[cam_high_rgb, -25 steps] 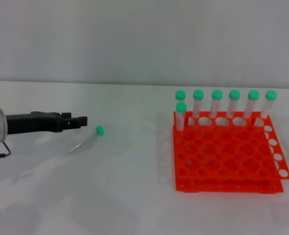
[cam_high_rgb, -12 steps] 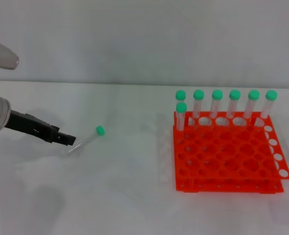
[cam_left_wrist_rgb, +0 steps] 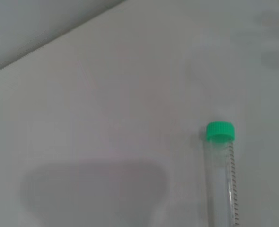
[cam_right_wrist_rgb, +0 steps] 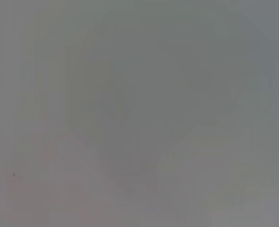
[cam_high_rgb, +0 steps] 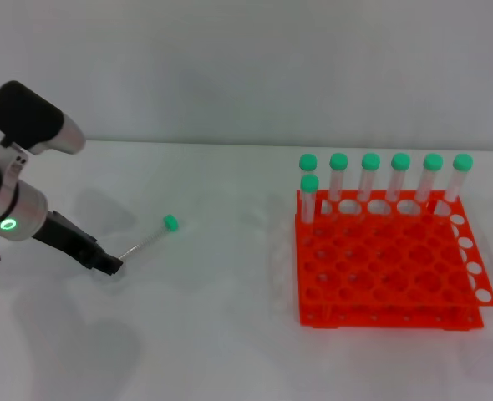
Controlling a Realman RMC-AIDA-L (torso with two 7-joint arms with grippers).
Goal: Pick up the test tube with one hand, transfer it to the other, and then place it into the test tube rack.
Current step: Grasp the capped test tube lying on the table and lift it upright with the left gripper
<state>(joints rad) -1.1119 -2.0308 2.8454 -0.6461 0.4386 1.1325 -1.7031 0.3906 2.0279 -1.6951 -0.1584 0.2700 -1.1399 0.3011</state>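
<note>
A clear test tube with a green cap lies flat on the white table, left of centre. My left gripper, black on a silver-white arm with a green light, slants down to the table. Its tip is right beside the tube's bottom end; I cannot tell whether it touches. The tube also shows in the left wrist view, lying free on the table. The orange-red test tube rack stands at the right. My right gripper is out of view.
Several green-capped tubes stand in the rack: a back row and one in front at its left end. A black-capped arm segment rises at the far left. The table's back edge meets a grey wall.
My left gripper has tilted downward and swung toward the front, from level beside the tube's cap to the table by the tube's bottom end. The tube has not moved.
</note>
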